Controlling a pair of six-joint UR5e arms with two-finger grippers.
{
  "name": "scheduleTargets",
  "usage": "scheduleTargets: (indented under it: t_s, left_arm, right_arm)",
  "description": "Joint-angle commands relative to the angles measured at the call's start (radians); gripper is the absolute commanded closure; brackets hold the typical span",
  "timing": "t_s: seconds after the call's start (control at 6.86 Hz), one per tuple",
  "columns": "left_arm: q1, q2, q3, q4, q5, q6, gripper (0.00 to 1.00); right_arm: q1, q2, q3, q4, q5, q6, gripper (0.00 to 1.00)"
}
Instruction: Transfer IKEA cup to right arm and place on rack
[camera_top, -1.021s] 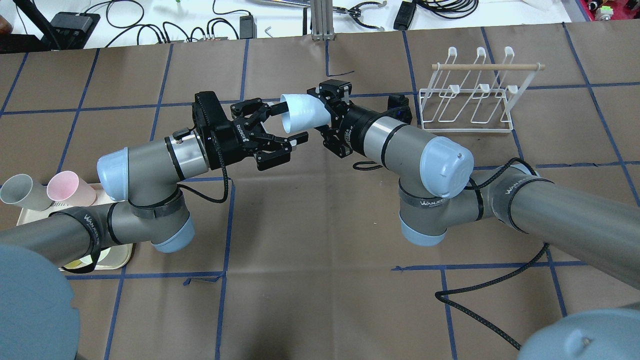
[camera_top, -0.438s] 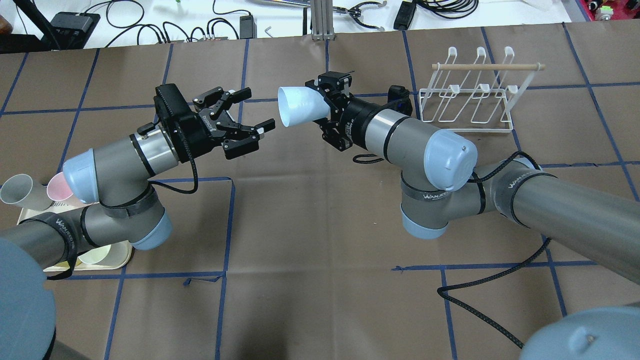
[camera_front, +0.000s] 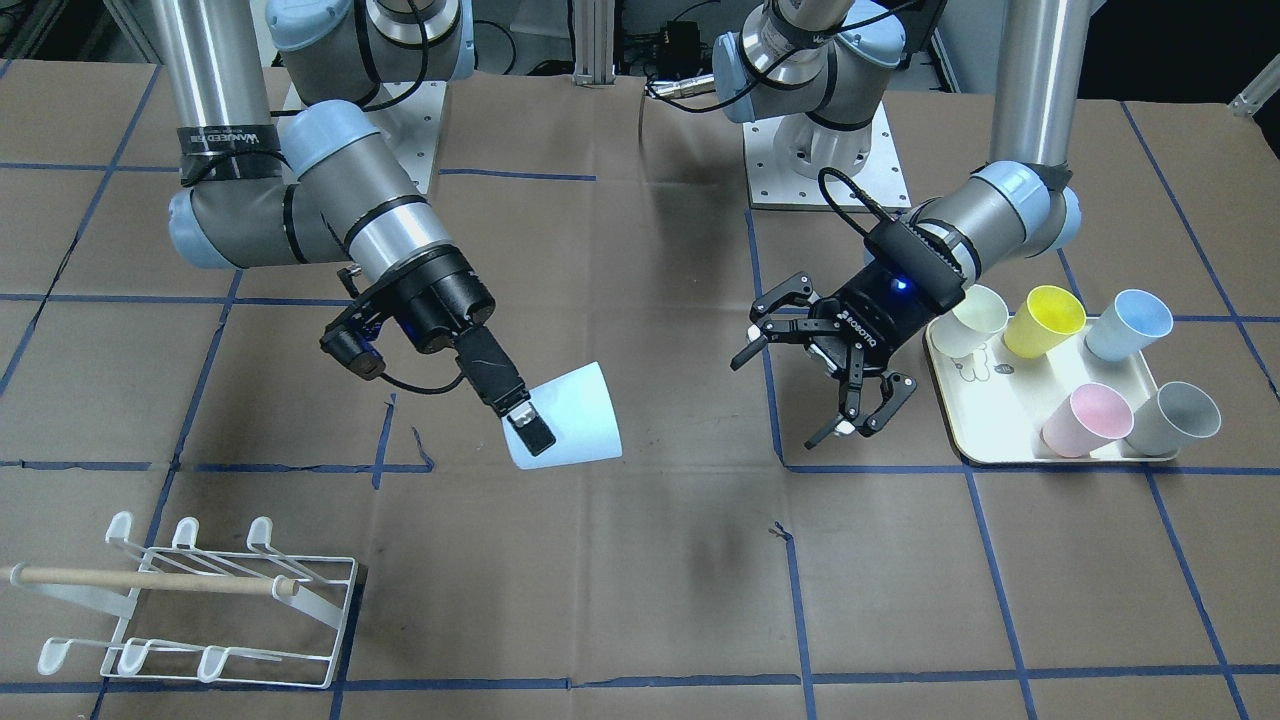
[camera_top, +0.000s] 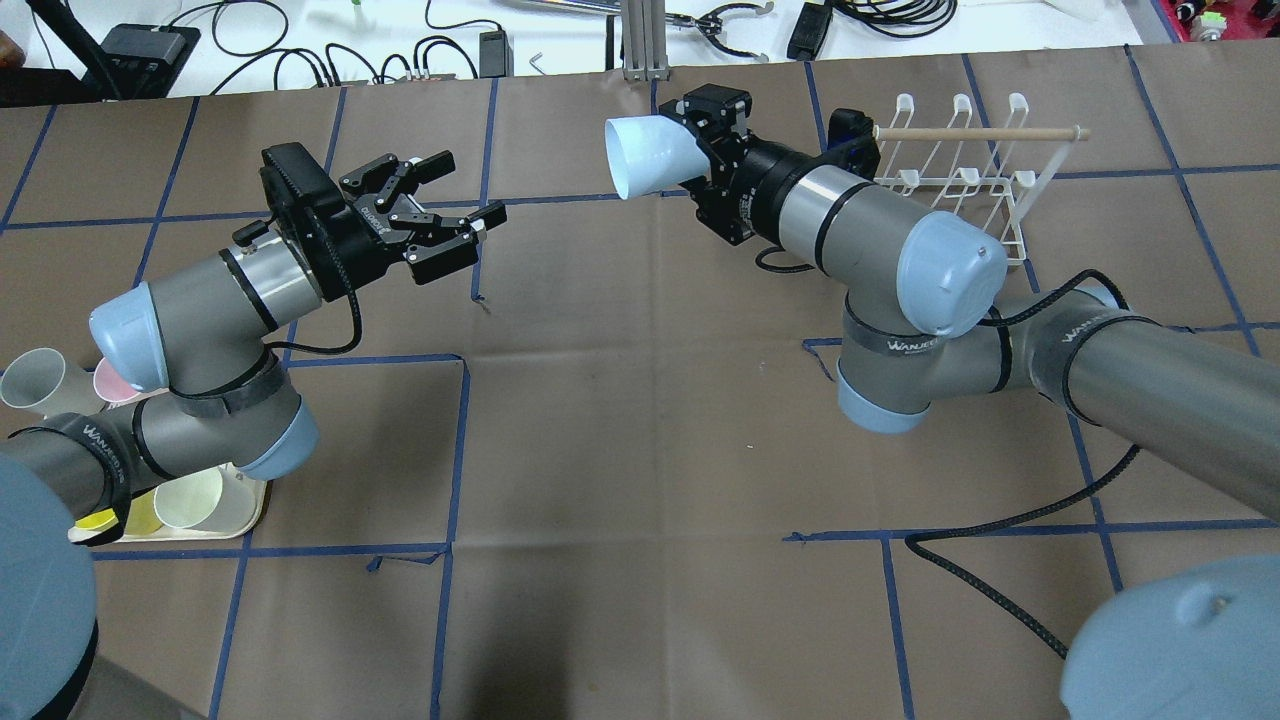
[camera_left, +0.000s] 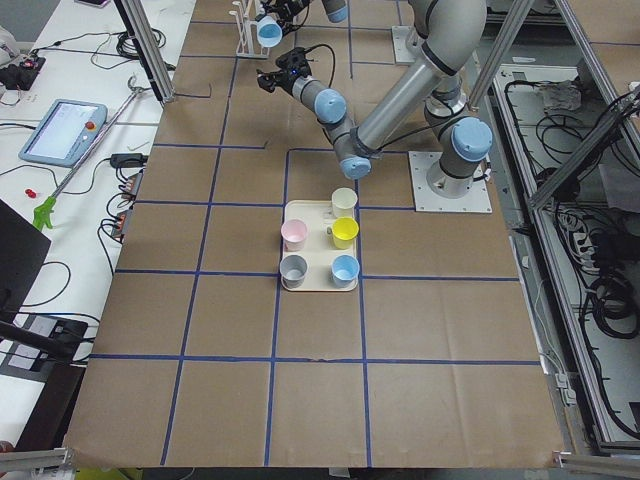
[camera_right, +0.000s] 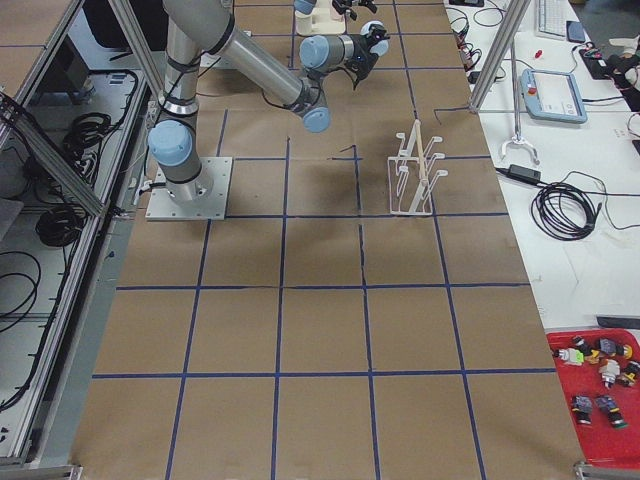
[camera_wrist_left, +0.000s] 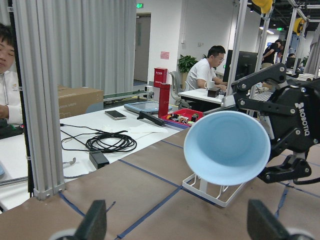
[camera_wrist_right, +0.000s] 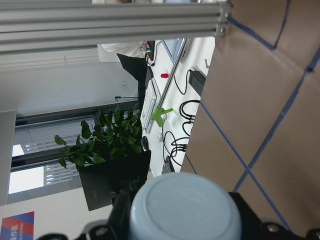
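The pale blue IKEA cup (camera_top: 645, 157) is held on its side above the table by my right gripper (camera_top: 692, 150), which is shut on its base end; its mouth points toward my left arm. It shows in the front view (camera_front: 575, 420), held by my right gripper (camera_front: 535, 428), and fills the bottom of the right wrist view (camera_wrist_right: 185, 210). My left gripper (camera_top: 470, 187) is open and empty, well apart from the cup, and shows in the front view (camera_front: 800, 392) too. The left wrist view looks into the cup's mouth (camera_wrist_left: 227, 147). The white wire rack (camera_top: 940, 200) stands just behind my right wrist.
A cream tray (camera_front: 1000, 440) under my left arm holds several cups, among them a yellow (camera_front: 1045, 320), a pink (camera_front: 1085, 418) and a grey one (camera_front: 1170, 420). The rack (camera_front: 200, 610) sits near the table's operator-side edge. A black cable (camera_top: 980, 580) lies by the right arm.
My left gripper has drawn back to the left, away from the cup, and stays open. My right arm has carried the cup farther back and to the right, toward the rack.
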Motion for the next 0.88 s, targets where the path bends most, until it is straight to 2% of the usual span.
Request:
scheduleTargets:
  t_s: [0.0, 0.15, 0.44, 0.58, 0.73]
  left_arm:
    - [-0.016, 0.016, 0.079, -0.188, 0.288, -0.064, 0.0]
    - [-0.051, 0.021, 0.124, -0.293, 0.483, -0.066, 0.0]
    - [-0.151, 0.054, 0.233, -0.639, 0.761, -0.077, 0.0]
    - [-0.182, 0.1, 0.3, -0.89, 0.873, -0.115, 0.0]
    - [-0.196, 0.147, 0.378, -1.159, 0.941, -0.156, 0.0]
  right_arm:
    - [-0.074, -0.008, -0.007, 0.0, -0.015, -0.283, 0.95]
    - [-0.096, -0.008, -0.008, 0.0, -0.015, -0.436, 0.96]
    - [-0.11, -0.019, -0.024, 0.0, -0.094, -0.806, 0.96]
    - [-0.124, -0.019, -0.03, 0.022, -0.164, -0.941, 0.96]
    - [-0.159, -0.017, -0.031, 0.075, -0.212, -1.085, 0.96]
